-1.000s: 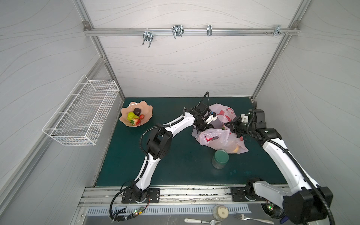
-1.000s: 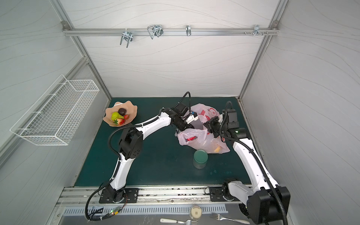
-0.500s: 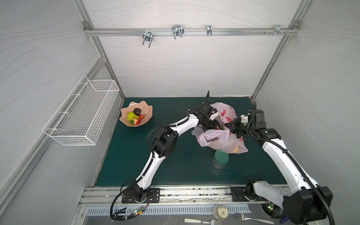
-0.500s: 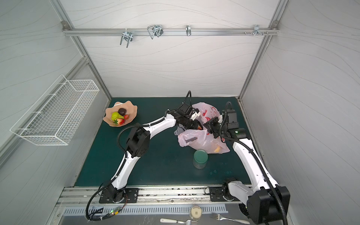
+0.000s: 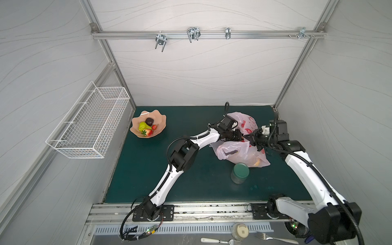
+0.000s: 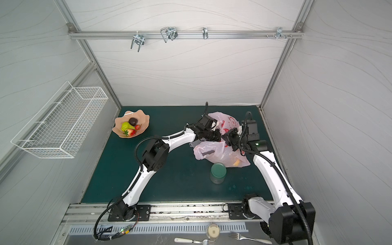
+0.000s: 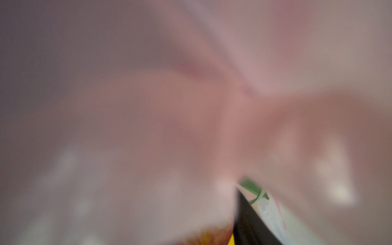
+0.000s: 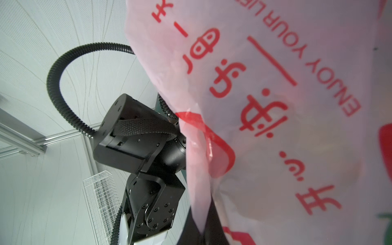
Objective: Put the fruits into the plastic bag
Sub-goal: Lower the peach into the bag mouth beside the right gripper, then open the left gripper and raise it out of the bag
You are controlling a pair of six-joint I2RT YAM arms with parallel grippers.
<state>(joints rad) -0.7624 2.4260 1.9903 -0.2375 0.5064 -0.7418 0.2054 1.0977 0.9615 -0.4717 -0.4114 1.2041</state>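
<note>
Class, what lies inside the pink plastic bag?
Through the plastic bag film, one yellow-orange fruit shows at its near corner. A red-yellow fruit and something green also show inside, partly hidden by crumpled film.

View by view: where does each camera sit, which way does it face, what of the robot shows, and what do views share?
Both top views: high over the front edge, looking down at the table; left arm and right arm whole.
Left wrist: on the left arm, buried in the plastic bag; blurred pink film, one dark finger.
Right wrist: on the right arm, facing the left arm past the bag, wire basket behind; both own fingers.
Shared: the bag, in every view.
</note>
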